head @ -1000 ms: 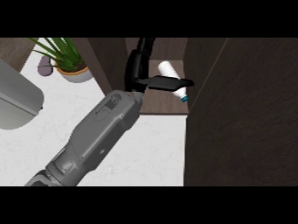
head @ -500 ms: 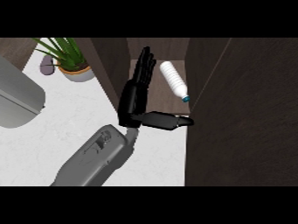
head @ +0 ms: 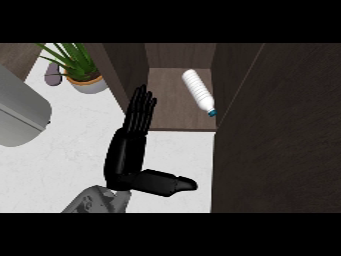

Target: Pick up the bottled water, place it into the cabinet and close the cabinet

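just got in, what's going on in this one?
The bottled water lies on its side on the cabinet shelf, cap toward the front, held by nothing. One hand, with its fingers straight and thumb out to the side, sits just in front of the shelf, apart from the bottle; which hand it is cannot be told. The cabinet door at the right stands open, so closing is not yet done. A potted plant stands on the counter to the left.
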`<control>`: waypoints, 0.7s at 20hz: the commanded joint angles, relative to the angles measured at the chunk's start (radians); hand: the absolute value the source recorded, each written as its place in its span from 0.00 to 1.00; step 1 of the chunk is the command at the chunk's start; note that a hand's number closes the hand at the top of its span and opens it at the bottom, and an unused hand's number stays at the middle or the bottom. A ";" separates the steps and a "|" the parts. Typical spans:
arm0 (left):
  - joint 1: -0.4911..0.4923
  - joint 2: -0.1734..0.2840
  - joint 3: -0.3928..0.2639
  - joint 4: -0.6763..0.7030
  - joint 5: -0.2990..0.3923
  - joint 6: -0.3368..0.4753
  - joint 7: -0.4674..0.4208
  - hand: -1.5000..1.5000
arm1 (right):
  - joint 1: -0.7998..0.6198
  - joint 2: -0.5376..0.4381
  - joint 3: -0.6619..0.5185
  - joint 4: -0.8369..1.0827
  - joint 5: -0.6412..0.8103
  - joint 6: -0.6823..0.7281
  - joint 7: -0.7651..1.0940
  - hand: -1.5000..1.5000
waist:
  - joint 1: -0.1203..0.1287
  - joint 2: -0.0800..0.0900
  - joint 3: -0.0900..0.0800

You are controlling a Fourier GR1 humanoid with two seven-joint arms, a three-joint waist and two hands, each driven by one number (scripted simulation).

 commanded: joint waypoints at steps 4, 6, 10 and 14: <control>0.218 0.083 -0.042 -0.187 -0.036 0.001 -0.067 0.00 | 0.020 -0.054 0.119 -0.216 0.050 0.026 0.124 1.00 | -0.003 0.001 -0.001; 0.220 0.126 0.019 -0.194 -0.002 -0.023 -0.037 0.00 | 0.073 -0.067 0.162 -0.242 0.065 0.047 0.138 1.00 | -0.016 0.002 -0.001; 0.313 0.135 -0.032 -0.280 -0.034 -0.003 -0.071 0.00 | 0.006 -0.019 0.344 -0.229 0.180 -0.005 0.202 1.00 | -0.004 0.000 -0.002; 0.372 0.197 0.010 -0.328 0.004 -0.053 -0.081 0.00 | -0.040 -0.016 0.419 -0.250 0.222 -0.028 0.232 1.00 | -0.001 -0.002 -0.004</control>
